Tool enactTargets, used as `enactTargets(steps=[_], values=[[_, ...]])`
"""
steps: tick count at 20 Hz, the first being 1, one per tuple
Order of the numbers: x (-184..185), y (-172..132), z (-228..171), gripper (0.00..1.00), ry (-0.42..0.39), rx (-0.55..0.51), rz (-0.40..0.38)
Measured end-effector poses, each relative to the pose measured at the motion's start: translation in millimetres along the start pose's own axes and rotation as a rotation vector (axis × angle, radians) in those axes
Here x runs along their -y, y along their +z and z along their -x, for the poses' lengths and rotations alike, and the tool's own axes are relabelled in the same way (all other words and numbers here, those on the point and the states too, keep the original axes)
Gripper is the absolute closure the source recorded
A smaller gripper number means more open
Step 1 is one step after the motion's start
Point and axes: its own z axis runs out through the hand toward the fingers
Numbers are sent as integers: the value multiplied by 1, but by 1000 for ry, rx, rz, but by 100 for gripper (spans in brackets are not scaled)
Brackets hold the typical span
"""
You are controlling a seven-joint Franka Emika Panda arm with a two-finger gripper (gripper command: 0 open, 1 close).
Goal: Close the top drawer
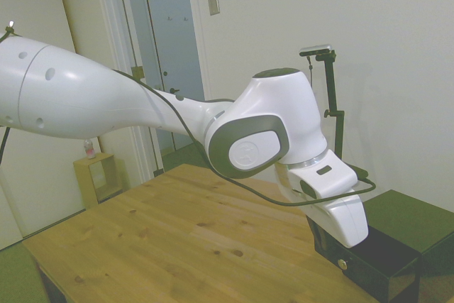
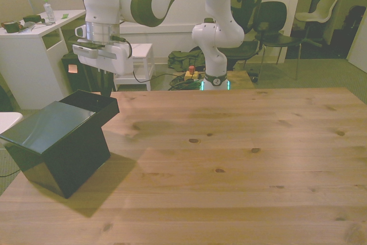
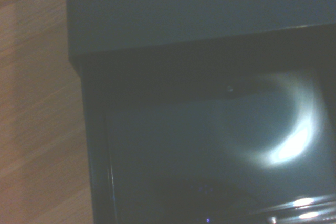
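The black cabinet (image 2: 54, 136) stands at the table's corner on the front view's left. Its top drawer (image 2: 94, 104) is pulled out, and the small gold knob (image 1: 342, 264) on its front shows in the side view. My gripper (image 2: 106, 89) hangs straight down at the open drawer's front, its fingertips below the drawer's rim (image 1: 333, 250). In the wrist view, the drawer's dark inside (image 3: 210, 145) fills most of the picture, with a bright glare in it. The cabinet's top (image 3: 184, 9) lies beyond it. The lower drawers are hidden.
The wooden table (image 2: 229, 159) stretches wide to the front view's right of the cabinet. Off the table stand a white desk (image 2: 28, 55), a small white stand (image 2: 137, 64) and several chairs (image 2: 275, 21). A wall rises behind the cabinet in the side view.
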Motion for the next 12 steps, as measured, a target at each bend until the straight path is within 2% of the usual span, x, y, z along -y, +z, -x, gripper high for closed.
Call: enactTargets(steps=[12], values=[[23, 1, -30, 100, -20, -32, 13]])
